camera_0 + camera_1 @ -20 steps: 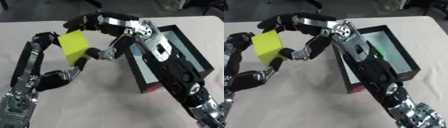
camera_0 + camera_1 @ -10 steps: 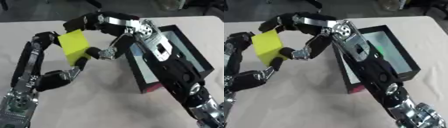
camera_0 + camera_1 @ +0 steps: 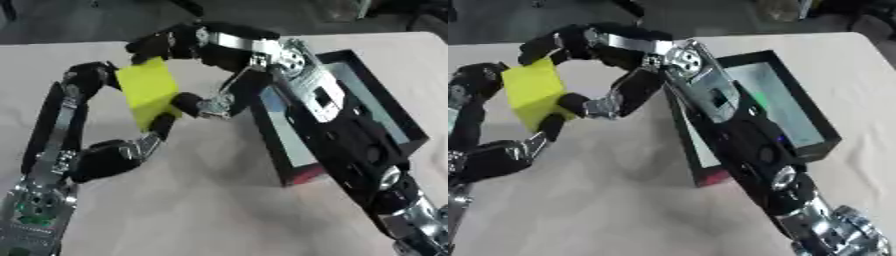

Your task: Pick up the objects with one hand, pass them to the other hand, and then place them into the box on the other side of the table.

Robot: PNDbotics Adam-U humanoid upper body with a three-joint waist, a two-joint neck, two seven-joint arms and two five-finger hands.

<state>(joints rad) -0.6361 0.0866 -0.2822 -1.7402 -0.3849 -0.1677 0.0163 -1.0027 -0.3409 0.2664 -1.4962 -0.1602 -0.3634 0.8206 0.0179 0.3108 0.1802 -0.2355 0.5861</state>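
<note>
A yellow block [image 3: 150,92] hangs above the table's left half, held between both hands. My left hand [image 3: 112,155] comes up from below, its fingers curled round the block's left and lower edges. Reaching across from the right, my right hand [image 3: 206,50] curls over the block's top and right side, its thumb [image 3: 197,105] against the block's lower right. The black box [image 3: 772,107] with a pale inside lies open on the right half of the table, partly hidden by my right forearm.
The table [image 3: 210,200] has a pale cloth surface. Dark floor and clutter lie beyond its far edge. My right forearm [image 3: 350,145] runs diagonally over the box's near edge.
Both hands and the block have hardly moved; the grip of the two hands on the block looks the same.
</note>
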